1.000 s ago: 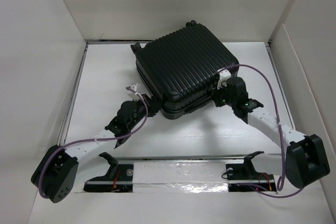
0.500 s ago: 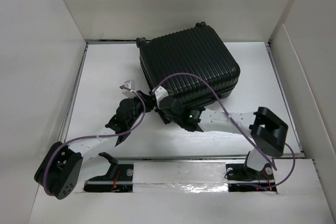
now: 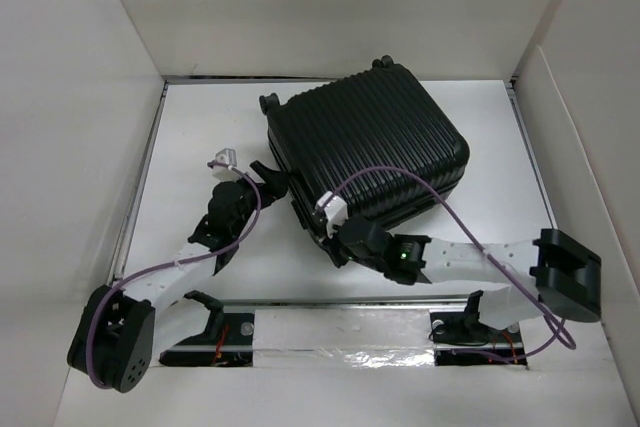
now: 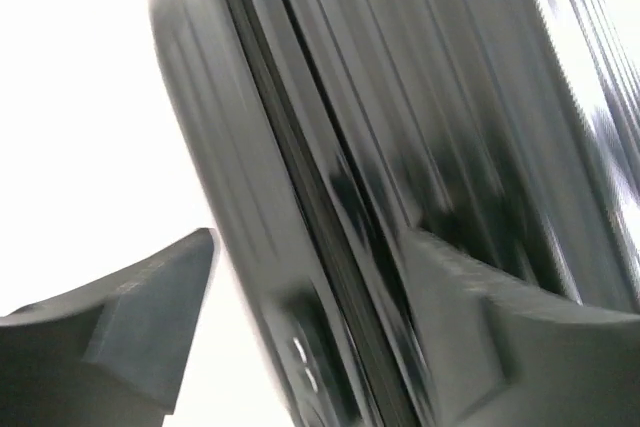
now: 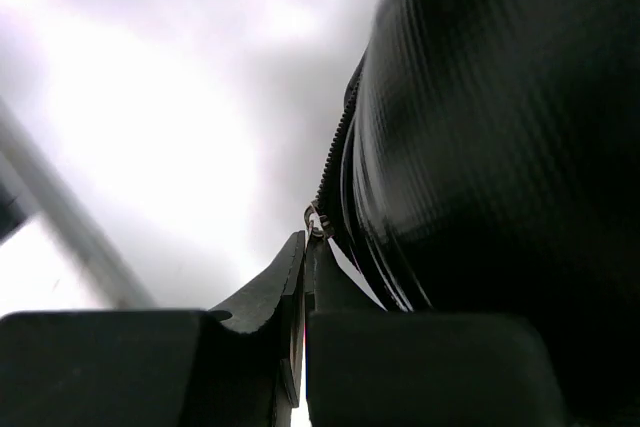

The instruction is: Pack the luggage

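Observation:
The luggage [image 3: 372,142], a black ribbed hard-shell suitcase, lies flat and closed in the middle of the white table. In the left wrist view its side seam [image 4: 330,197] fills the frame, blurred. My left gripper [image 3: 270,179] stands wide open just off the case's left side, its fingers [image 4: 120,317] spread and holding nothing. At the case's near-left corner, my right gripper [image 3: 335,245] is shut on the zipper pull [image 5: 316,221]. The small metal ring of the pull shows at the tips of the right gripper [image 5: 305,247], against the zipper teeth [image 5: 340,147].
White walls [image 3: 90,97] box in the table on three sides. A metal rail with a foil-taped strip [image 3: 340,332] runs along the near edge between the arm bases. Purple cables [image 3: 440,197] loop over both arms. The case's wheels [image 3: 268,103] point to the far side.
The right arm has swept from the case's right side round its front to the near-left corner. The case turned and slid slightly toward the near side. The left gripper opened and drew back to the left.

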